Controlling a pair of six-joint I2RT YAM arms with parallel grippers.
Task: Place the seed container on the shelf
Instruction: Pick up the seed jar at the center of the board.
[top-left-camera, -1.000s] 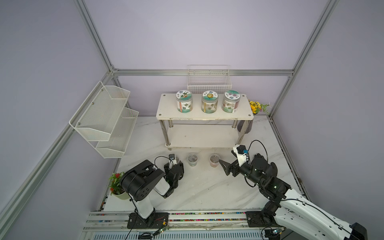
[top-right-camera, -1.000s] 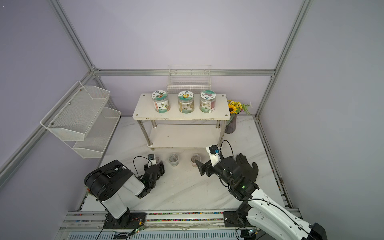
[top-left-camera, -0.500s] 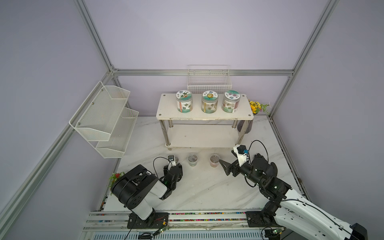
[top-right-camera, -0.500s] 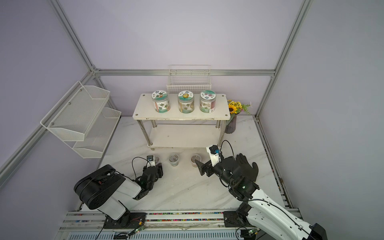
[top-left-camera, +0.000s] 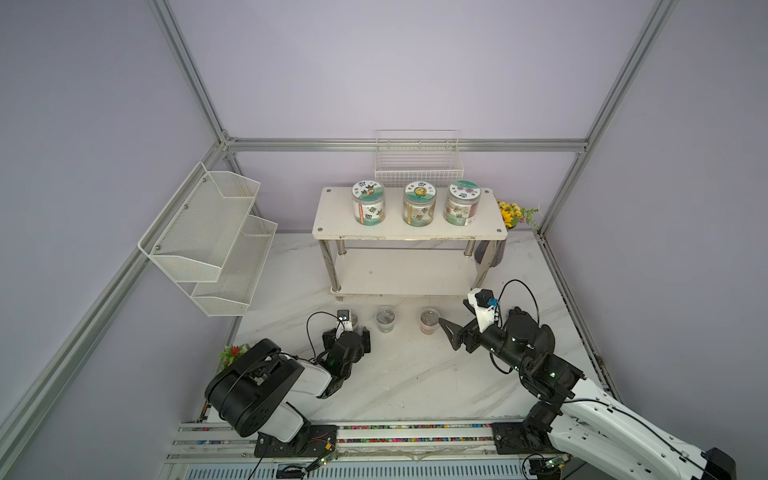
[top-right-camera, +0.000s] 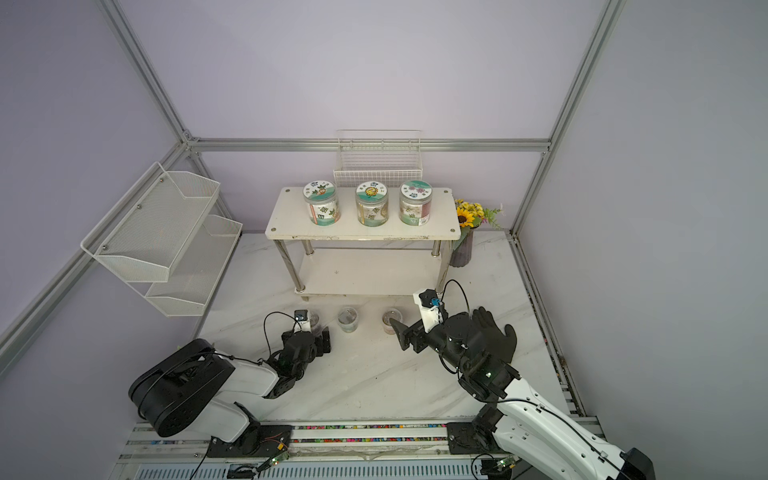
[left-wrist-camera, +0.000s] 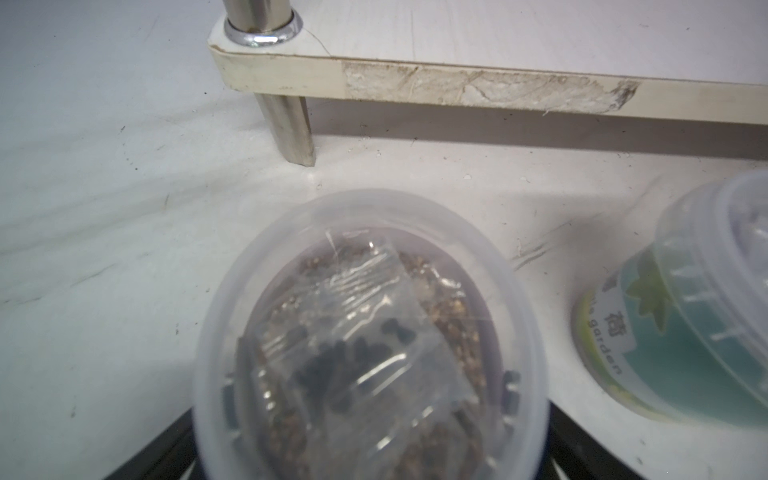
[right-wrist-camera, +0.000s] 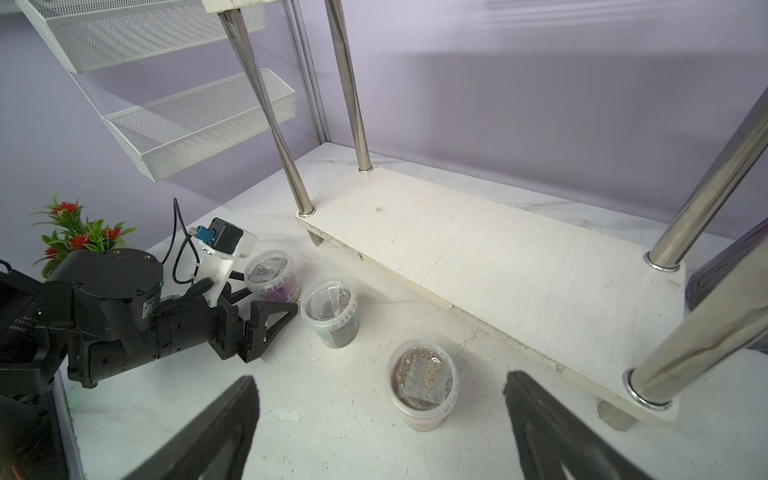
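Plastic, likely thin and light: the leftmost seed container (right-wrist-camera: 278, 291) stands on the desk (top-left-camera: 415, 374) just near of the shelf (top-left-camera: 409, 274), inside the wide-apart left end effector (top-left-camera: 347, 333) (unpinched, I judge). Take its wall below the lid (right-wrist-camera: 268, 266), gently; it looks slippery. Right end effector (right-wrist-camera: 379, 378) gapes too

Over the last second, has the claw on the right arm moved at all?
No. The right gripper sits where it was, open beside the rightmost seed container, just in front of the shelf and its lower board.
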